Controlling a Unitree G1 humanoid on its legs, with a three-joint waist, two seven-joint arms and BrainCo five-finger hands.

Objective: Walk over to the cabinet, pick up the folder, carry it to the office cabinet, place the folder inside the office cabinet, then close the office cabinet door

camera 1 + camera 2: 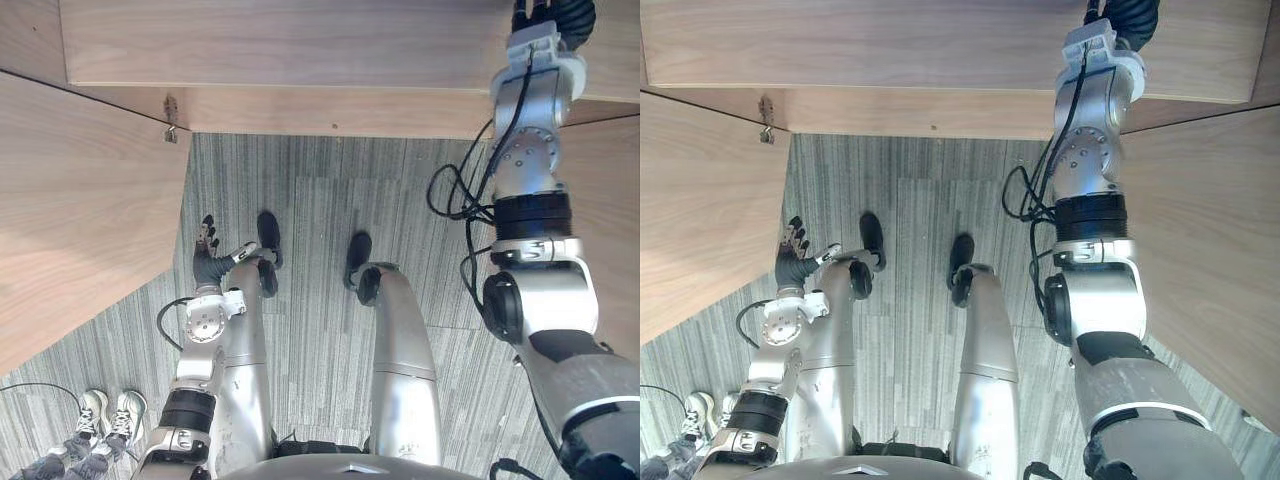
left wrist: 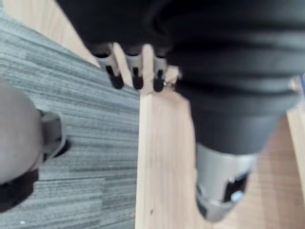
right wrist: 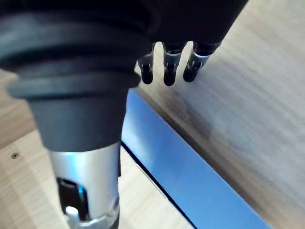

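The blue folder point(image 3: 183, 174) lies on a pale wood surface inside the office cabinet point(image 1: 300, 50). My right arm reaches up into the cabinet, and my right hand point(image 3: 165, 71) hovers over the folder. Its fingers are straight and sit apart from the folder, over the wood beside the folder's edge, with the thumb point(image 3: 88, 195) on the other side. Nothing is held. The cabinet door point(image 1: 80, 220) stands open at the left, its hinge point(image 1: 171, 120) showing at the corner. My left hand point(image 1: 207, 250) hangs low beside that door with relaxed fingers point(image 2: 134, 74), empty.
A second wood panel point(image 1: 615, 200) runs down the right side behind my right arm. Grey striped carpet point(image 1: 320, 200) covers the floor between the panels. A person's white shoes point(image 1: 110, 415) stand at the lower left, near the open door.
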